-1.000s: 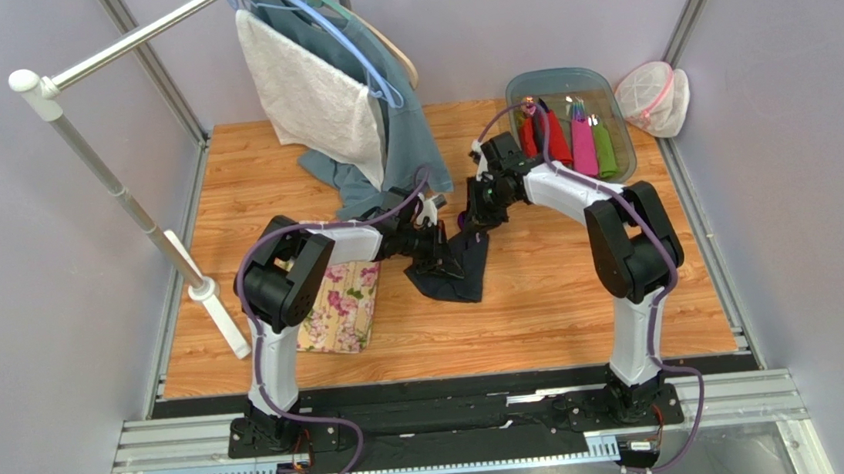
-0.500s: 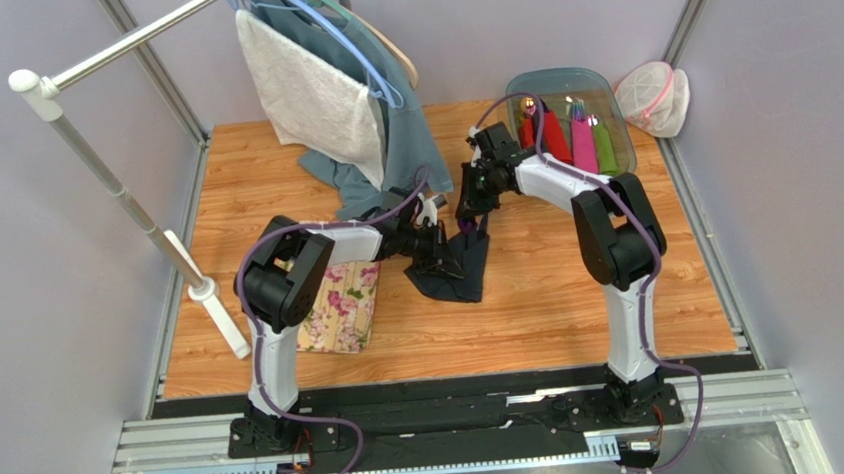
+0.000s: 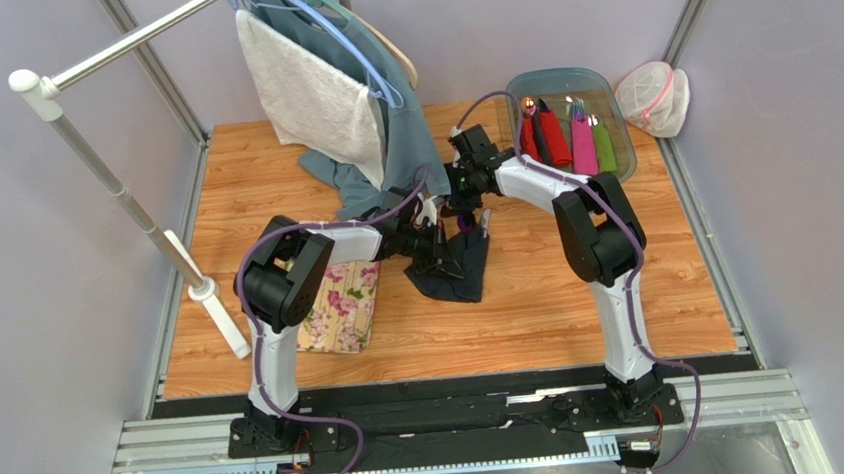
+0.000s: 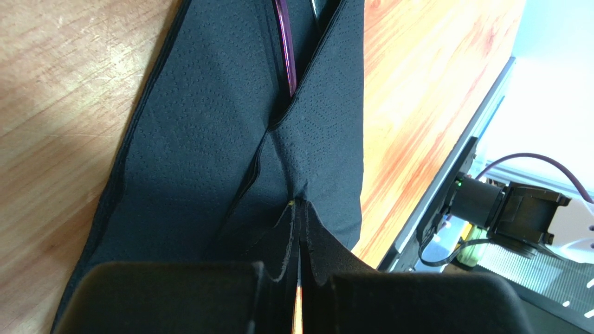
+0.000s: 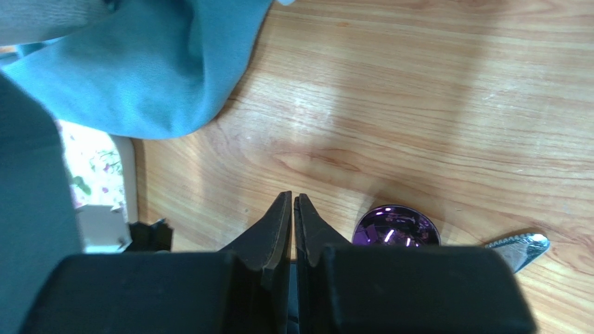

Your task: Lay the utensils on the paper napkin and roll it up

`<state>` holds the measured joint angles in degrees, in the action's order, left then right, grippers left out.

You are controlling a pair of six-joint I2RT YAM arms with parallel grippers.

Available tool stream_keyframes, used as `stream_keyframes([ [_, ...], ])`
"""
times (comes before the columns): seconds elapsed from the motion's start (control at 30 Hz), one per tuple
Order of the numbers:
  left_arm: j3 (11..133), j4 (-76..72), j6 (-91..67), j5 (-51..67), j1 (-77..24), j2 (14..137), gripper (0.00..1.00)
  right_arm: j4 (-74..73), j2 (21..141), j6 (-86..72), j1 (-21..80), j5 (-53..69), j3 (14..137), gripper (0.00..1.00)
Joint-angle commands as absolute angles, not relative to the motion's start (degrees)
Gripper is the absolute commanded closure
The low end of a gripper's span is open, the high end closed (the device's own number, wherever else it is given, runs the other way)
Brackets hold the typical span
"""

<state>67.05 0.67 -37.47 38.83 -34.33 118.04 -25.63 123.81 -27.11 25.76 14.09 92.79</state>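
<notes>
The dark navy paper napkin (image 3: 462,268) lies folded over itself on the wooden table, and it fills the left wrist view (image 4: 209,153). My left gripper (image 3: 440,249) is shut on a raised fold of the napkin (image 4: 300,209). The purple spoon's handle (image 4: 284,49) runs inside the fold. My right gripper (image 3: 462,204) hovers just beyond the napkin's far end, its fingertips (image 5: 282,216) shut over bare wood with nothing seen between them. The spoon's bowl (image 5: 396,226) and the silver knife's serrated blade stick out next to it. The dark thin piece is hidden.
A floral mat (image 3: 341,309) lies left of the napkin under the left arm. A clothes rail with a towel and teal garments (image 3: 331,83) hangs close behind both grippers. A clear bin (image 3: 610,85) with red, pink and green rolls stands at the back right, beside a mesh bag (image 3: 654,96).
My right gripper has drawn back from the napkin's far end towards the rear and left, its elbow swinging left. The left gripper has stayed on the napkin.
</notes>
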Motion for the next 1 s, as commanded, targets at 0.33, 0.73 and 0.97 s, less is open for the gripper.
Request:
stream_keyframes([
  [0.33,65.48,3.51,-37.09,32.7,-33.49,119.97,1.0,-34.01,124.81,-18.46,25.93,4.22,94.4,0.92],
  [0.73,65.39,3.87,-37.18,31.82,-33.49,119.88,1.0,-38.67,123.05,-14.33,25.14,2.9,93.87,0.94],
  [0.97,65.74,4.22,-37.26,31.64,-33.49,120.32,1.0,-38.67,121.91,-12.66,24.26,2.9,93.69,0.94],
])
